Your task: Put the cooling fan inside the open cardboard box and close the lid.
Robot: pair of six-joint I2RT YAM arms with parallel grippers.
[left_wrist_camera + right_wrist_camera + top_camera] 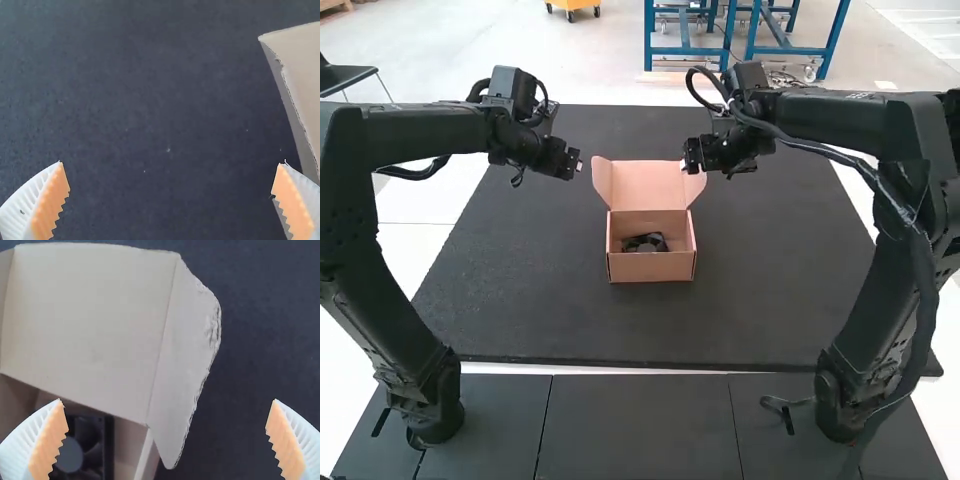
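— Which step was I on?

— You were at the closing, as I judged it. The fan (pixel 644 243) lay inside the cardboard box (pixel 651 268). The box stood near the middle of the black mat (pixel 500 290) on the desk. Its lid (pixel 648 184) stood up from the far wall, with a side flap at each end.

— And my jaws?

— Both pairs were spread wide and pinching nothing. Your left jaws hung above the mat, just left of the lid's left flap (pixel 292 75) and apart from it. Your right jaws hung over the lid's right flap (pixel 192 360), near its top edge. Whether they touched it, I could not tell.

— So what did the next move call for?

— You probably needed to get a finger behind the lid and push it toward the near side, so it hinged down over the opening. The flaps would have had to tuck inside the walls rather than catch on them. The light box could have slid on the mat, so your other arm might have steadied it.
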